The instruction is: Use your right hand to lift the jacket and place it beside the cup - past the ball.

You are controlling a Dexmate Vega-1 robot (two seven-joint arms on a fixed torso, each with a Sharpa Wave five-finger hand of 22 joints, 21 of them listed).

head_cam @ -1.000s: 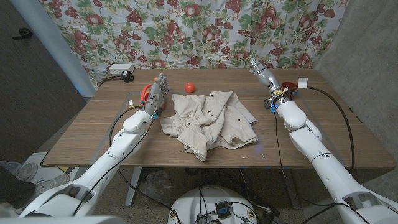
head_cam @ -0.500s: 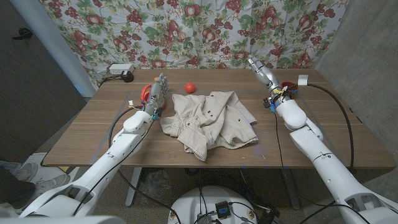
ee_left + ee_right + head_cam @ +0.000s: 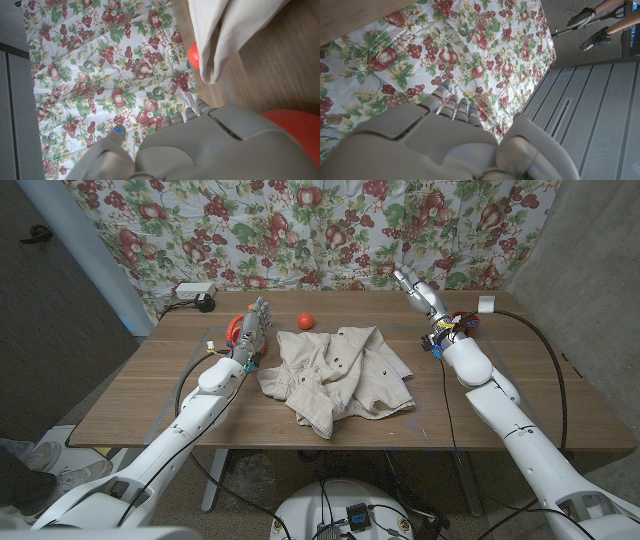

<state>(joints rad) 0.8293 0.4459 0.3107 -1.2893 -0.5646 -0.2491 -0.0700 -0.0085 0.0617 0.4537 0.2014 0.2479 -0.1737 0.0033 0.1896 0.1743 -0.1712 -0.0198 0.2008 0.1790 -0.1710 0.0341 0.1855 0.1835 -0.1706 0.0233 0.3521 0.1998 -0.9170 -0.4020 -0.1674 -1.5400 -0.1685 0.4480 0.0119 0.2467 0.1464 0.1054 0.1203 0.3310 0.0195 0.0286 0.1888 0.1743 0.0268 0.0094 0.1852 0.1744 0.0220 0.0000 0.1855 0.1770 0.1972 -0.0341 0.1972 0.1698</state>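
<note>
One jacket (image 3: 340, 375) lies well apart from right hand (image 3: 419, 293).

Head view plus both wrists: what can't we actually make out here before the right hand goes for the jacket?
- Red cup: head view, mostly hidden behind the left hand; in the left wrist view only a red patch past the hand, cut by the edge.
- Small orange-red ball: left wrist view, half covered by the beige fabric jacket.
- Red object behind the right wrist: partly hidden, unidentifiable.
</note>
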